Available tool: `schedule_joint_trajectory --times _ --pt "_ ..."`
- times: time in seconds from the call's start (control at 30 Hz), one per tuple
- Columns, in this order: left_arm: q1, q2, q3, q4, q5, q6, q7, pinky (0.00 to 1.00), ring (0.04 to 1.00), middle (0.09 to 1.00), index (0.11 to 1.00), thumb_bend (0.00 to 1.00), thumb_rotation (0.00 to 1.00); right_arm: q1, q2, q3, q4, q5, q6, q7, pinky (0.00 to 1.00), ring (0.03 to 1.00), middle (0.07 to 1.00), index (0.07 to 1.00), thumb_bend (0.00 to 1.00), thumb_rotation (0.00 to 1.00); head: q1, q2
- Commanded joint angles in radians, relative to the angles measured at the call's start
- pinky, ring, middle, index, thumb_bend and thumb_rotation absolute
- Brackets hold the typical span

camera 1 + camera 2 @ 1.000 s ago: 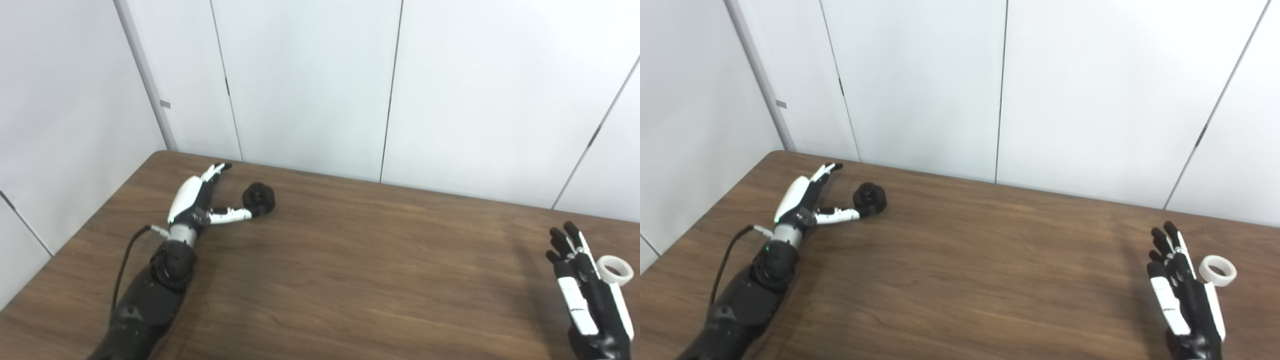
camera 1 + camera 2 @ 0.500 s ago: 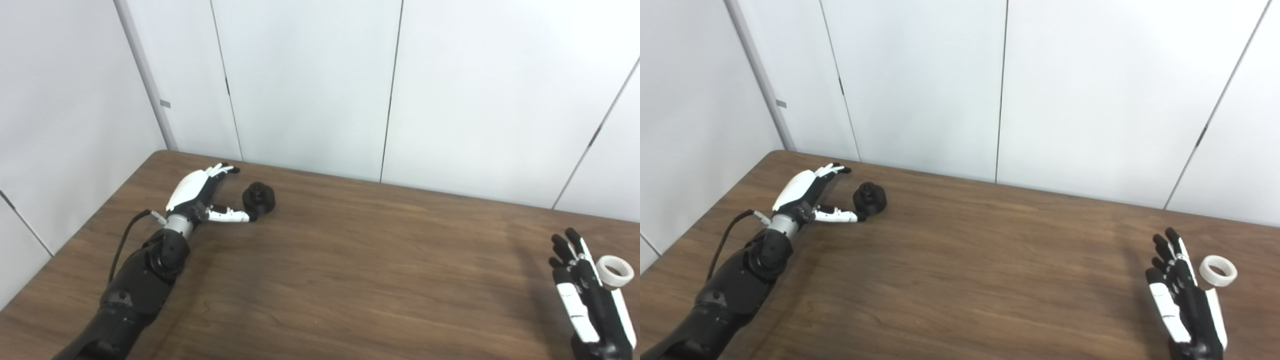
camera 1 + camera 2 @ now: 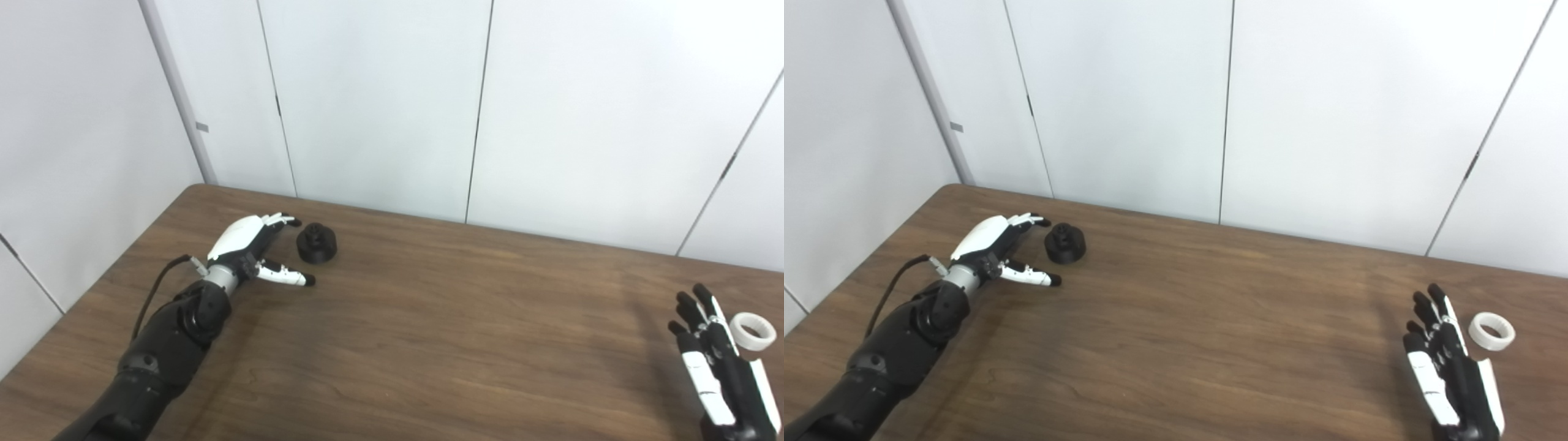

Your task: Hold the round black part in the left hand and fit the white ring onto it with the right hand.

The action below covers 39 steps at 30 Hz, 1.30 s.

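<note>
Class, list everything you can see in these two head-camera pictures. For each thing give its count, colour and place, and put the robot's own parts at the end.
Table: one, dark brown wood grain, filling the lower half of the view.
Wall panels: several, white, behind the table's far edge.
Round black part: one, black, on the table at far left, just beyond the left hand, not held.
White ring: one, white, lying flat on the table at far right, beside the right hand, not held.
Cable: one, black, running along the left forearm.
Left hand: one, white and black, open, fingers pointing at the black part.
Right hand: one, black and white, open, at lower right.
</note>
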Motion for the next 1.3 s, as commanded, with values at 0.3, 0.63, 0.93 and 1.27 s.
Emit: schedule_joint_trajectory --times 0.3,0.63,0.93,1.27 --pt "-0.096 0.063 -0.021 0.086 0.009 -0.077 0.012 1.0 0.984 0.957 0.861 1.0 0.35 0.064 0.026 0.004 -0.006 0.033 0.006 0.005 0.93 0.966 0.941 0.968 0.43 0.74 0.004 -0.005" --pt "-0.127 0.055 -0.038 0.133 0.013 -0.084 0.01 1.0 0.982 0.951 0.853 1.0 0.35 0.074 0.021 0.007 -0.036 0.025 0.016 0.004 0.92 0.963 0.942 0.973 0.44 0.74 0.001 -0.002" --pt "-0.159 0.032 -0.048 0.172 0.002 -0.072 0.008 1.0 0.986 0.95 0.823 1.0 0.39 0.081 0.023 0.006 -0.063 0.035 0.033 0.004 0.94 0.97 0.947 0.972 0.45 0.73 -0.009 0.001" --pt "-0.182 0.012 -0.057 0.221 0.003 -0.08 0.026 1.0 0.987 0.943 0.793 1.0 0.4 0.095 0.023 0.01 -0.095 0.026 0.05 0.002 0.92 0.964 0.947 0.975 0.43 0.73 -0.021 0.01"
